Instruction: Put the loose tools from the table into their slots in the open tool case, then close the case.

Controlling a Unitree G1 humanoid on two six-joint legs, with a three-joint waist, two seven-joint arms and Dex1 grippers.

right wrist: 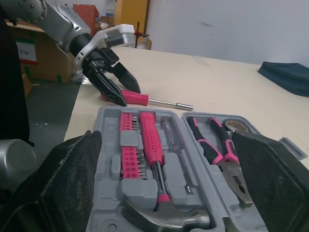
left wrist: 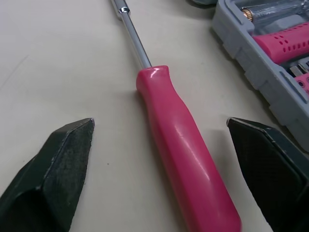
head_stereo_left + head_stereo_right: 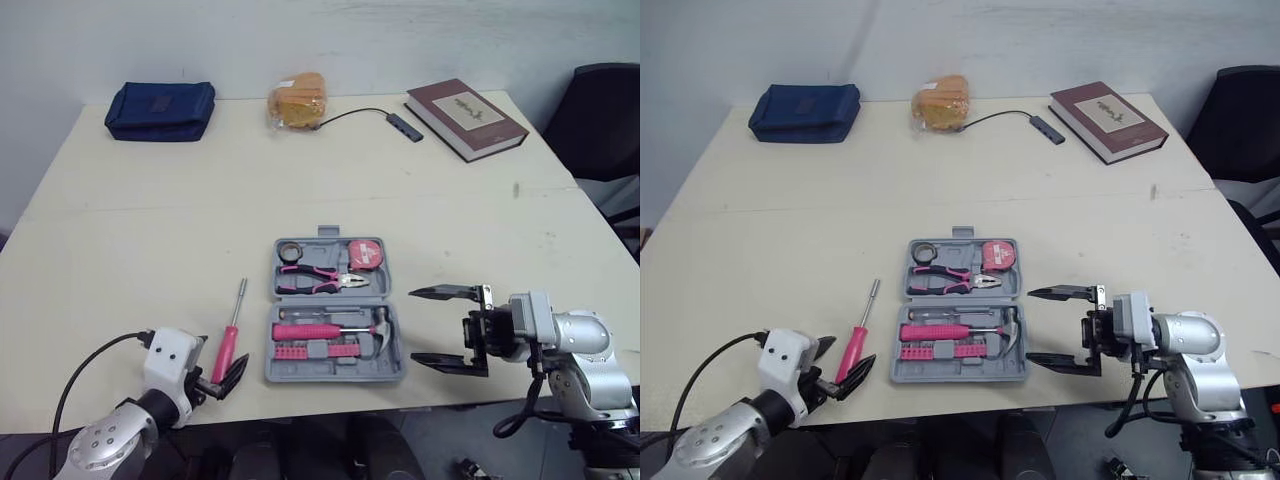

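While logged from the head view, screwdriver (image 3: 232, 338) lay on table (image 3: 130, 230), its handle between the spread fingers of left gripper (image 3: 228, 378); open tool case (image 3: 335, 310) just left of right gripper (image 3: 447, 325), released | left wrist: pink handle between fingers (image 2: 58, 179), touching neither | right wrist: case directly ahead, hammer (image 1: 164, 217) nearest.

I have the left arm (image 3: 110, 440) coming in low from the left side, forearm angled forward and inward, with a black cable (image 3: 75, 375) looping off its white wrist block (image 3: 170, 358). The left gripper (image 3: 845, 363) points forward and down, its two black fingers (image 2: 63, 159) spread well apart. My right arm (image 3: 585, 345) bends in from the right, forearm turned toward the left. The right gripper (image 3: 413, 325) sits level, aimed sideways, its fingers (image 1: 72, 179) parted wide.
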